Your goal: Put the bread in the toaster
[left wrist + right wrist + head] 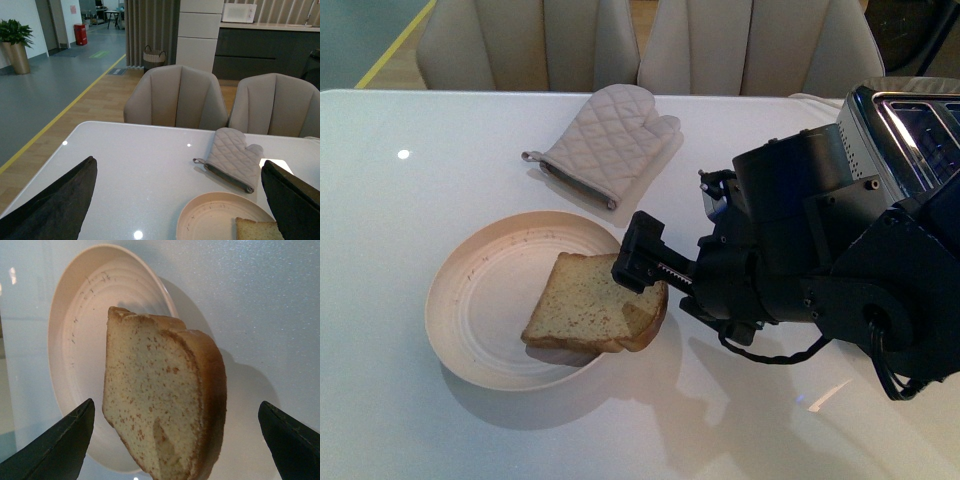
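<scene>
The bread (585,305), a tan speckled slice with a brown crust, lies in the pale plate (470,300), its rounded end resting over the plate's right rim. My right gripper (642,275) is open and hovers just above that rounded end. In the right wrist view the bread (160,395) sits between the spread fingers (60,445), untouched. The silver toaster (910,130) stands at the far right behind the right arm. My left gripper (175,210) is open and empty, high over the table near the plate (210,215). It does not show in the front view.
A quilted beige oven mitt (610,140) lies on the white table behind the plate, also in the left wrist view (232,157). Two beige chairs (175,97) stand at the table's far edge.
</scene>
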